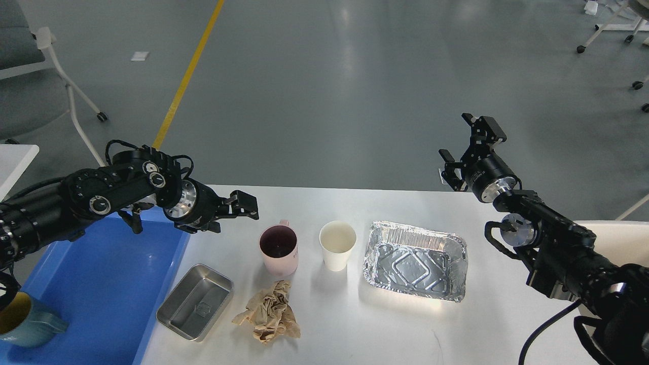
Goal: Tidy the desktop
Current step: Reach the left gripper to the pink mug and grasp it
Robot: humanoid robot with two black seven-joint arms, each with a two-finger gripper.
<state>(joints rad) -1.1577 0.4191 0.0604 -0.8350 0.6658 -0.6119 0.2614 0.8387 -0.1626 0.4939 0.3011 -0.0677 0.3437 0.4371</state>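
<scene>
The white table [507,324] fills the lower view, carrying a pink mug [278,250], paper cup [337,245] and foil tray [416,260] in a row mid-table, while the left pincer [243,205] is held released just beside the mug and the right pincer [466,144], also released and empty, is raised past the far edge.

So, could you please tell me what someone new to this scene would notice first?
Probably the big blue plastic tray on the left of the white rectangular desktop, with a teal ceramic mug in its near corner. Next, the shiny crinkled foil tray right of centre, beside a white paper cup and a pink mug. The left gripper hovers open just left of the pink mug.
</scene>
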